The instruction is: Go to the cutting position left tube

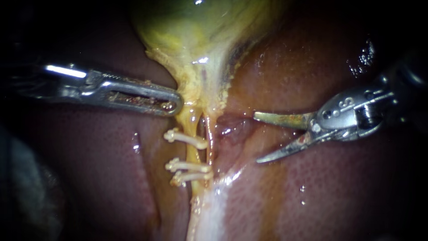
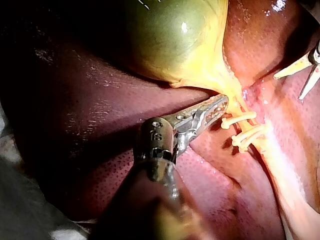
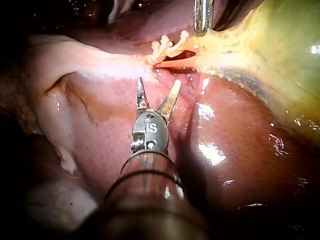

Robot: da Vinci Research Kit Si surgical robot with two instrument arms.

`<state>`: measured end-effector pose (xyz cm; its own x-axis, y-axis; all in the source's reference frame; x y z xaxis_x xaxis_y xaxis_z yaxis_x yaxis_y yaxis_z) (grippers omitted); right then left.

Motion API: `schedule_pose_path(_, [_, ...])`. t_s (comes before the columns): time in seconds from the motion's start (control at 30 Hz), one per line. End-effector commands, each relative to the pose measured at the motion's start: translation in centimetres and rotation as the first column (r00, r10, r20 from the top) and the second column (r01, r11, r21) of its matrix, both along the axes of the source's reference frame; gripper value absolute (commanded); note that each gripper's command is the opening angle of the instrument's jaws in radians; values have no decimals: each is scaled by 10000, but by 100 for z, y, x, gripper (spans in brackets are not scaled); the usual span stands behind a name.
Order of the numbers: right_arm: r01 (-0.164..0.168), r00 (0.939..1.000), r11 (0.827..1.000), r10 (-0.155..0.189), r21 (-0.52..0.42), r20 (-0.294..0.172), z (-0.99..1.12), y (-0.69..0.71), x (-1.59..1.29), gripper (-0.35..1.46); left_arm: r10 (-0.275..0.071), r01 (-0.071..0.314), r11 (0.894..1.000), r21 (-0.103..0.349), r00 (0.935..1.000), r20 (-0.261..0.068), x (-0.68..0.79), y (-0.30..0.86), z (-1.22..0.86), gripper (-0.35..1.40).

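The yellow-green gallbladder point(image 1: 196, 27) narrows downward into two thin tubes. The left tube point(image 1: 194, 154) is yellowish and carries three pale clips: one higher point(image 1: 185, 138) and two close together lower point(image 1: 189, 172). A redder right tube point(image 1: 209, 143) runs beside it. My left instrument point(image 1: 171, 105) has its jaws shut on the gallbladder's neck just above the tubes. My right instrument point(image 1: 256, 138) has two slim blades standing open, to the right of the tubes and apart from them. In the right wrist view the blades point(image 3: 159, 82) point at the clips point(image 3: 167, 46) ahead.
Dark red liver point(image 1: 334, 192) lies on both sides of the tubes. A whitish band of tissue point(image 1: 214, 209) runs down from the lowest clip. A wet reddish hollow point(image 1: 232, 127) lies between the right tube and the open blades.
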<state>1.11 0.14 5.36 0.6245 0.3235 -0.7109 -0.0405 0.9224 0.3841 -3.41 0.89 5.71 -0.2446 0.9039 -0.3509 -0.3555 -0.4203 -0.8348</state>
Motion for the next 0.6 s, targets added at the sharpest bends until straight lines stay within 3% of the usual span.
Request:
schedule_pose_path(0.03, [-7,10000,10000,7,2,3,0,0,0,145,11,-11,10000,7,10000,13,1,1,-1,-35])
schedule_pose_path(0.2, [-6,10000,10000,6,2,2,0,0,0,145,105,-106,9999,108,9999,96,15,5,-16,-35])
schedule_pose_path(0.43, [-18,10000,10000,18,2,9,0,0,1,145,-99,99,9999,134,10000,6,44,16,-48,-35])
schedule_pose_path(0.6, [88,9999,9998,-87,154,-97,-1,0,11,145,-168,168,9998,117,9999,-6,45,16,-50,-35])
